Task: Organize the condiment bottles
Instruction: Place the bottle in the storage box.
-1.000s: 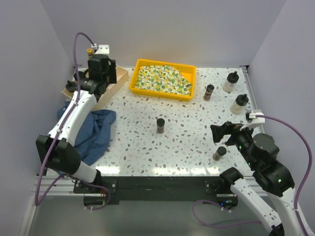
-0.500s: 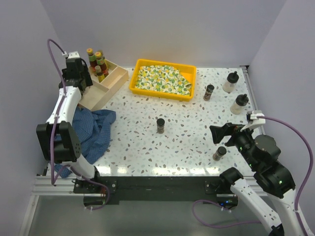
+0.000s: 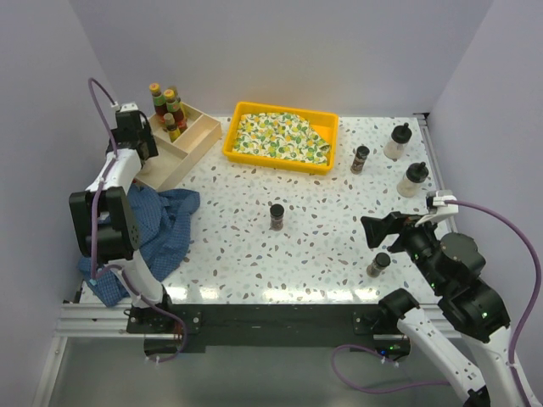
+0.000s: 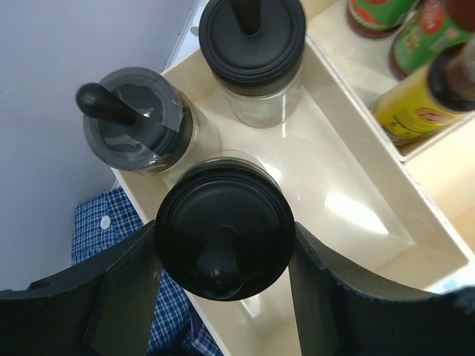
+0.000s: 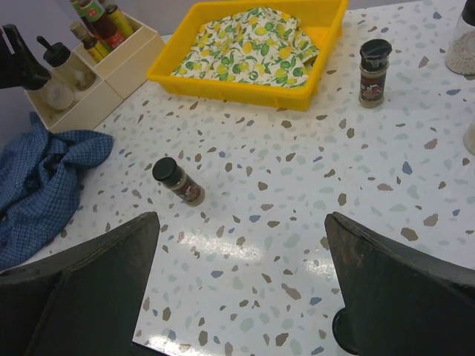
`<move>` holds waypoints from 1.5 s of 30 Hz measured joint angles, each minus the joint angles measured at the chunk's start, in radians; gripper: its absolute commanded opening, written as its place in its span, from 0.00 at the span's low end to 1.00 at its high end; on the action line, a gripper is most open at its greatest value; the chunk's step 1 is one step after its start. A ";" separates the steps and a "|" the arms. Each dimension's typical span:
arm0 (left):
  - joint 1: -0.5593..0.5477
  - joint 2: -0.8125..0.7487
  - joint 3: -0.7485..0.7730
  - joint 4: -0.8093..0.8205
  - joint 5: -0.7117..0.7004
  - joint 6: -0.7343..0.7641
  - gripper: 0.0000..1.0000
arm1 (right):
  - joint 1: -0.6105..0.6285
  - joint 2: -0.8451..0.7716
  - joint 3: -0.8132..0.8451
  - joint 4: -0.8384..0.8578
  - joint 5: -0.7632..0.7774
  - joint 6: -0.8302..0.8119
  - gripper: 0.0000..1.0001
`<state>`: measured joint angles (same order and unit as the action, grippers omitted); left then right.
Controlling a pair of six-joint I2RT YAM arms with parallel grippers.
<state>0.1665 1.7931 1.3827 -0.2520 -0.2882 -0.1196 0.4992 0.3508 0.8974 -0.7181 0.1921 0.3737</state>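
The left fingers point(image 4: 119, 293) are pinching a clear knob-capped bottle point(image 4: 223, 233) at lower centre, inside the wooden box point(image 4: 356, 215). A grey-capped bottle point(image 4: 137, 122) is crowding it at upper left, with sauce bottles point(image 4: 415, 104) at upper right. The right fingers point(image 5: 96, 274) are gaping wide, holding nothing, above a spice jar point(image 5: 178, 182) on the desk point(image 5: 297, 222).

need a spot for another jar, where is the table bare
Widest bare speckled tabletop: between the blue checked cloth, the yellow plastic tray and the lone brown spice jar mid-table, plus the near strip. Crowded: right side, with two clear black-capped bottles, two more spice jars, the right gripper.
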 measured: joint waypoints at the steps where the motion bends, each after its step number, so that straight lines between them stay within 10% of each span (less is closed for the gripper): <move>1: 0.008 0.016 -0.002 0.012 0.000 0.002 0.00 | 0.000 0.000 0.002 0.000 0.000 0.000 0.99; 30: 0.029 0.211 0.149 0.083 0.134 -0.006 0.10 | 0.000 0.031 0.035 0.000 0.008 0.000 0.99; 38: 0.031 0.216 0.157 0.083 0.168 -0.019 0.87 | 0.000 0.036 0.035 0.000 0.008 0.000 0.99; 45: 0.031 0.201 0.193 0.092 0.223 -0.040 1.00 | 0.000 0.043 0.035 0.001 0.008 0.011 0.99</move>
<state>0.1970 1.9942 1.5761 -0.1604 -0.0654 -0.1593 0.4992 0.3935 0.9329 -0.7170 0.2005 0.3847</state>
